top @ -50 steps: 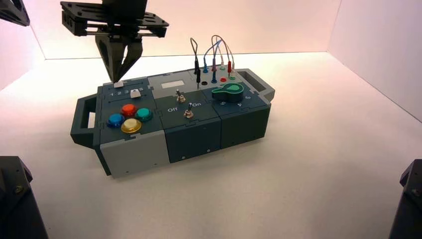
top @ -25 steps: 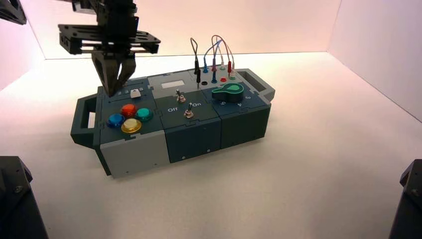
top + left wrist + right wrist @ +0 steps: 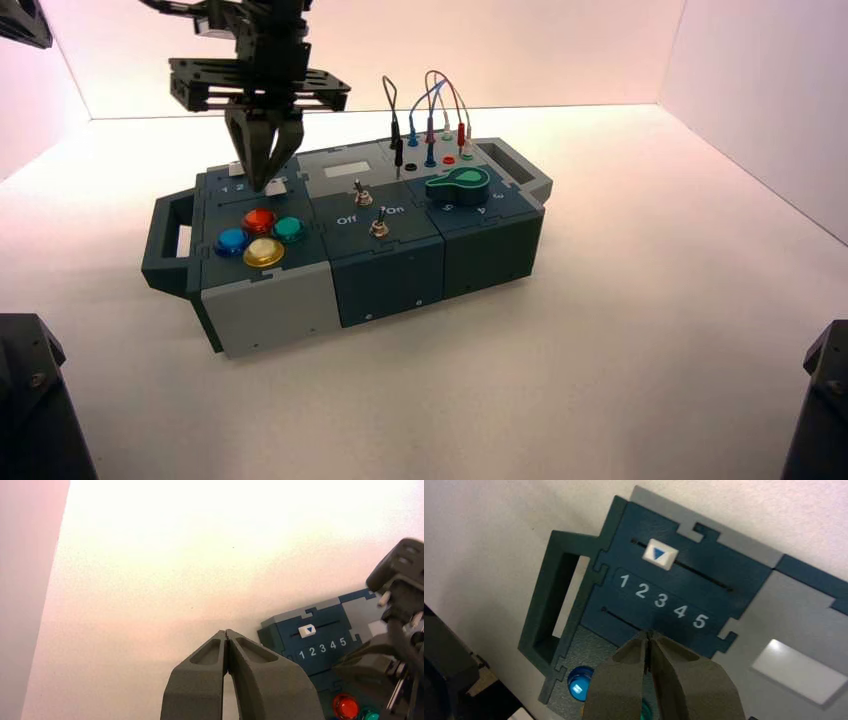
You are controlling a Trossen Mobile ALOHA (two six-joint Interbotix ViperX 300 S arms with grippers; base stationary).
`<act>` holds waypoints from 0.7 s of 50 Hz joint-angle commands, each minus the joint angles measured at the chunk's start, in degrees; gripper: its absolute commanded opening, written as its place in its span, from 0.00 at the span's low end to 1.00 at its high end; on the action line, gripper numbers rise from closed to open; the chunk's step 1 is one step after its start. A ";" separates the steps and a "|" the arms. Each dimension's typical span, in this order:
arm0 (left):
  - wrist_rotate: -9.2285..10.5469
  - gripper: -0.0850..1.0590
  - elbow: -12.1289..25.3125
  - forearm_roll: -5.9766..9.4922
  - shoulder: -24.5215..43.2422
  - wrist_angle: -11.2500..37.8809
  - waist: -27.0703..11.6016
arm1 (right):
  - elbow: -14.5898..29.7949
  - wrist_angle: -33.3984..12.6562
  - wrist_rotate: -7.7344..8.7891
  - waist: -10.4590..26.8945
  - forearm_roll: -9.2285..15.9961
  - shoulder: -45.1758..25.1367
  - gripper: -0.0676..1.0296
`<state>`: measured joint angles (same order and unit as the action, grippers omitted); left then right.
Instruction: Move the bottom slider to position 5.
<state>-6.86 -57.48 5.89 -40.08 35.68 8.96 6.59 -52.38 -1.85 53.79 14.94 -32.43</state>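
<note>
The job looks barely started or mid-way at best: nothing shows the bottom slider at its target, and the push toward the 5 end, judged from here, is yet to be finished.

The box [image 3: 300, 290] stands slightly turned on the white table, and its printed row 1 2 3 4 5 [image 3: 660, 600] serves as the landmark. The right gripper [image 3: 649, 636] hangs straight over the slider panel, fingers pressed together with nothing between them. Its tips come down just on the button side of the row, about level with the 3 and 4. The left gripper [image 3: 226, 632] is parked well off from the row, out over bare table beyond the box's handle end, fingers likewise clenched on nothing.

The bottom slider [image 3: 621, 619] is a thin dark slot running parallel to the row, just beside it and between it and the coloured buttons. Only the stretch below the 1 and 2 is visible. The rest is mostly hidden under the right gripper's fingers, but its knob shows just beside their tips, at about the 4. The top slider's white knob [image 3: 660, 554], marked with a blue triangle, sits on the row's far side toward the low numbers.

Position 5 [image 3: 700, 621] is the last numeral of the row, just beyond the fingertips and uncovered.
</note>
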 commanded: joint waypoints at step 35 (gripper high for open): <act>0.09 0.05 0.79 0.09 1.76 -0.79 0.26 | -0.88 -3.43 -0.97 -0.97 -0.35 7.38 0.04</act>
<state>-6.86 -57.48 5.89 -38.85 35.42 8.96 5.63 -54.05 -2.20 53.17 14.41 -31.11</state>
